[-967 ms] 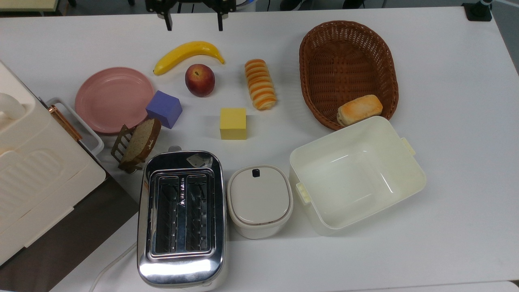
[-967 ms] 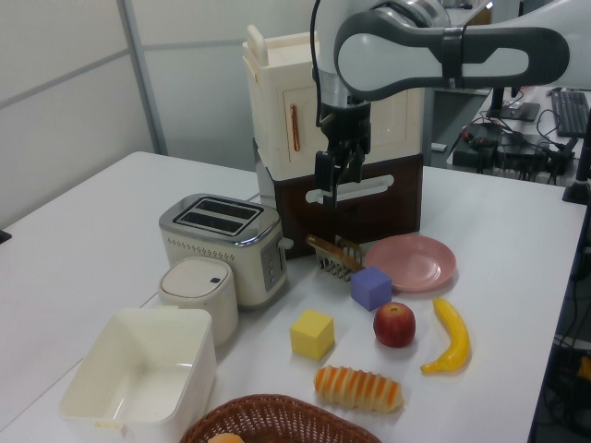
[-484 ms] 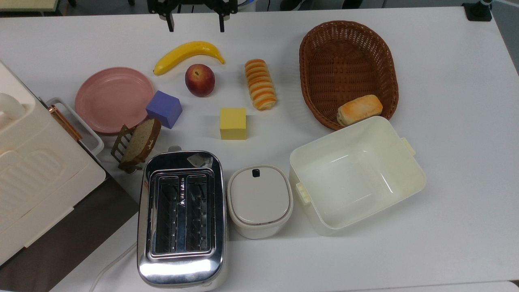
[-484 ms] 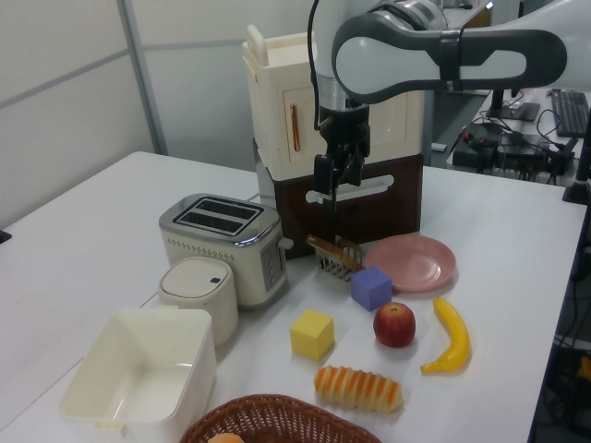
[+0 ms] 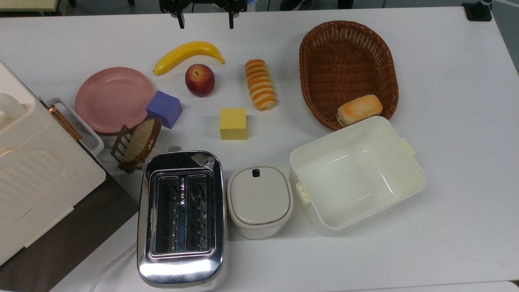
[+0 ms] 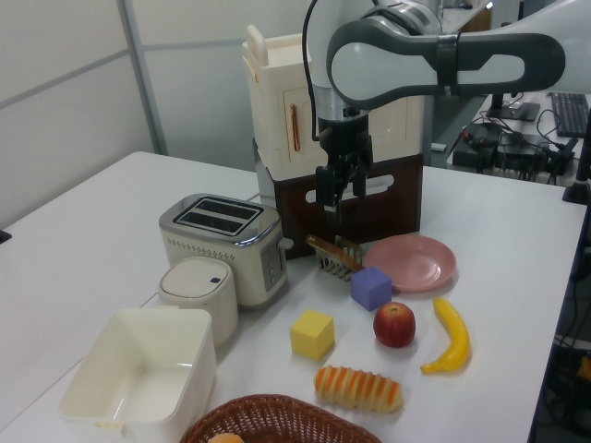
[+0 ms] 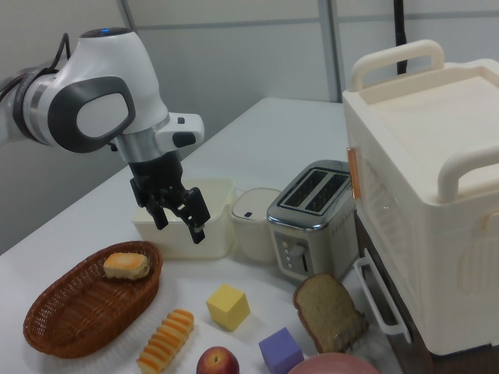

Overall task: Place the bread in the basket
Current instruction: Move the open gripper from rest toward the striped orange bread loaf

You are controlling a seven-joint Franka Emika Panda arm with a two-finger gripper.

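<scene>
no readable text, labels, brands or numbers on any item, no signs

– What is seen around the white table (image 5: 446, 61)?
– Pale grey wall panels (image 6: 65, 83), split by a vertical strip, are seen in the left view. A desk (image 6: 517, 138) with cables and a keyboard (image 6: 571, 100) is shown at the left view's right.
– And the light?
– Everything is evenly lit; soft shadows are cast.

On my table (image 5: 446, 48): banana (image 5: 187, 54), peach (image 5: 200, 80), pink plate (image 5: 113, 99), purple and yellow cubes, toaster (image 5: 181, 217), cream tub (image 5: 357, 174).
</scene>
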